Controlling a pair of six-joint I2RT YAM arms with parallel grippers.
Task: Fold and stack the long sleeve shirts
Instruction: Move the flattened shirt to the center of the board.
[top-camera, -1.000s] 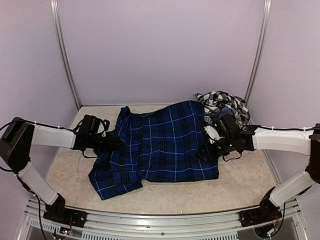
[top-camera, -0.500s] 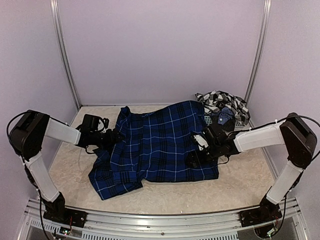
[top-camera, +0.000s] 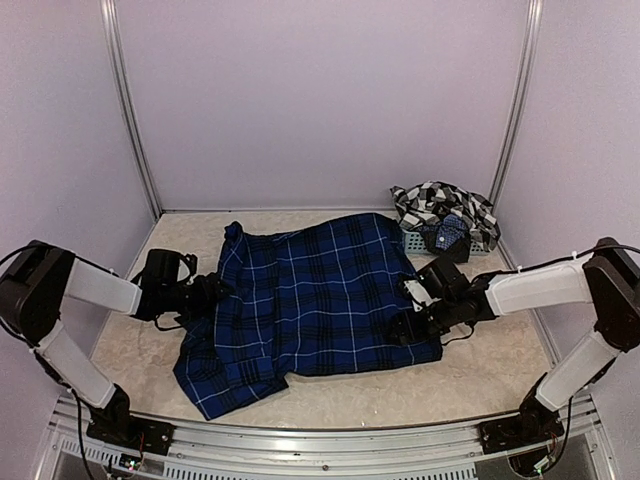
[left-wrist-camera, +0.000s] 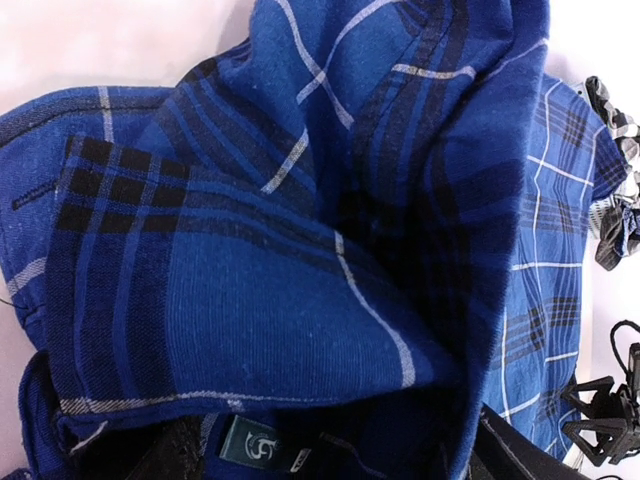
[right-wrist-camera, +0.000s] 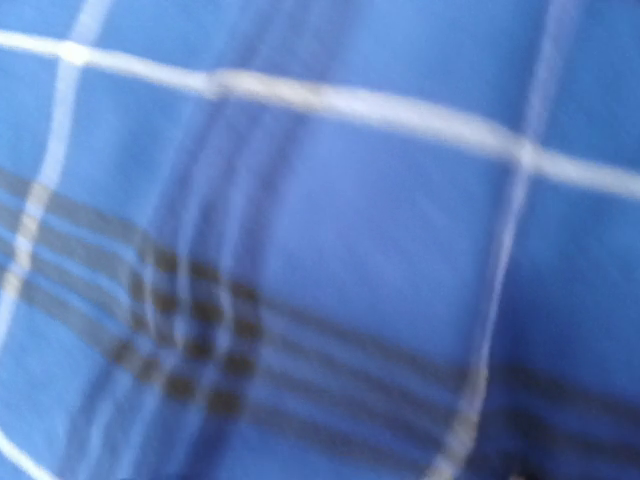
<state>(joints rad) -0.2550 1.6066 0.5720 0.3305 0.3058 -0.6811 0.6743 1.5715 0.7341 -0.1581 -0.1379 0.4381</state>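
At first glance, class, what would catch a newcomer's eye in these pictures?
The blue shirt stands out first, spread wide across the middle of the table with its near left part rumpled. The left gripper and right gripper sit at its two side edges. In the far right corner the checked shirt lies heaped over a basket.

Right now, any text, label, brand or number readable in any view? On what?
"S" or "5", cannot tell which: a single pale mark on a dark green sewn tag on the navy blue shirt, seen in the left wrist view.
Nothing else: no text shows on the black-and-white checked shirt or the basket. The right wrist view shows only blurred blue cloth.
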